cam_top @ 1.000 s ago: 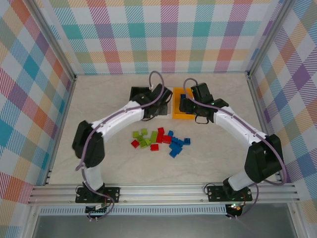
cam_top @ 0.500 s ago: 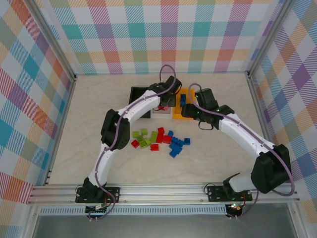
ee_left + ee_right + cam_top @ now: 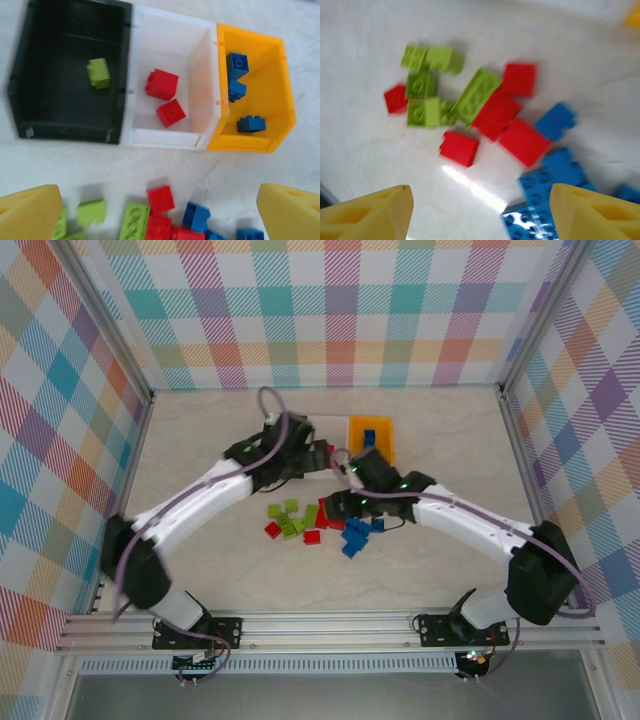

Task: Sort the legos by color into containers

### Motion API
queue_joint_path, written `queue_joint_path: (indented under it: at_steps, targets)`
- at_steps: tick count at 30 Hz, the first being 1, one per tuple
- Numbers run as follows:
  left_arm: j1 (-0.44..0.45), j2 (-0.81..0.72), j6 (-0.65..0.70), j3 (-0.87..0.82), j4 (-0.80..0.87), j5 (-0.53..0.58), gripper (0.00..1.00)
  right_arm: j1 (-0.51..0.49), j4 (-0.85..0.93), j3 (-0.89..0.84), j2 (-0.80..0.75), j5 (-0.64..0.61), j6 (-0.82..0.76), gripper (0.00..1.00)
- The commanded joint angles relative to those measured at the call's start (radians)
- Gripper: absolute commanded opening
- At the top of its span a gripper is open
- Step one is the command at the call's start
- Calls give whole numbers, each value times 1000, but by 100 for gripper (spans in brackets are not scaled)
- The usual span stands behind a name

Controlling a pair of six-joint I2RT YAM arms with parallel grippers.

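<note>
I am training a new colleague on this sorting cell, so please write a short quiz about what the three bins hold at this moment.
1. How many red bricks lie in the white bin?
2. True or false: the black bin holds a blue brick.
3. What colour lies in the orange-yellow bin? A lime green, B blue, C red.

Key
1. Two.
2. False: it holds one lime green brick.
3. B: three blue bricks.
</note>
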State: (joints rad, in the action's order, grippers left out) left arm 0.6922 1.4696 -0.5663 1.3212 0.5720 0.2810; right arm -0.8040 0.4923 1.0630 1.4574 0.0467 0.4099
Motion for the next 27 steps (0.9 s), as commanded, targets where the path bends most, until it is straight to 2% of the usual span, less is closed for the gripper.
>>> queue_joint_path:
  at_steps: [1,5,10,18,21,27]
  targets:
    - [1,-190,-55,-182,-28,91,100,-89,4,24,82,-8,23,73]
    - [1,-369,-81,-301,64,176,100,-175,-20,57,191,-94,115,74]
    - [1,-506,-125,-416,109,236,100,-217,-22,122,315,-175,217,75]
    - [-1,-497,-133,-444,124,231,100,-235,33,231,465,-284,254,76]
    - [-2,-488,-132,-445,123,225,100,-241,73,266,508,-326,256,75]
    - [-2,-475,-135,-460,109,217,100,-268,111,279,552,-328,235,66]
